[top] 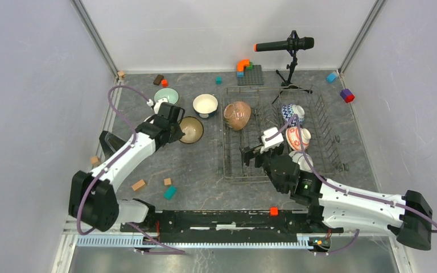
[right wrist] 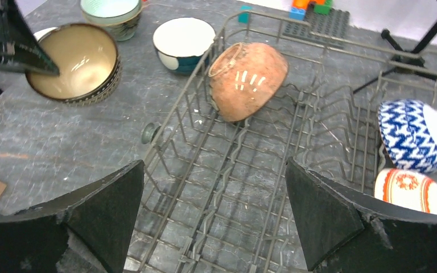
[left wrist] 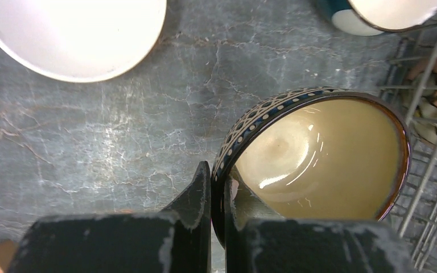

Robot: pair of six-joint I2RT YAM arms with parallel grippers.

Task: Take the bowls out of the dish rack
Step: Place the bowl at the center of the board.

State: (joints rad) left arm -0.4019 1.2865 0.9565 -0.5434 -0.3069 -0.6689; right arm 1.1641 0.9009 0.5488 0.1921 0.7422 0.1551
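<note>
Four bowls are already out of the dish rack (top: 324, 131); three sit on the table just left of it, toward the far edge: a pale green bowl (top: 165, 95), a teal bowl (top: 205, 104) with a white inside, and a white bowl partly hidden by the left arm. The left gripper (left wrist: 217, 182) is pinched tight on the near rim of the fourth, a dark patterned bowl with a tan inside, one finger inside and one outside; the bowl is held tilted above the table. At least three more are in the rack: an orange bowl (top: 237, 115) tipped on its side at the far left corner, a blue-and-white zigzag bowl (top: 292, 111) and a red-and-white bowl (top: 297, 138) farther right. A pale shape under the right arm may be another, too hidden to say. The right gripper (right wrist: 214, 162) hangs over the rack's near left part with its jaws spread wide and nothing between them. By my reckoning the job is roughly half done. A microphone (top: 284, 44) on a stand and scattered toy blocks lie around; no writing is legible anywhere.
</note>
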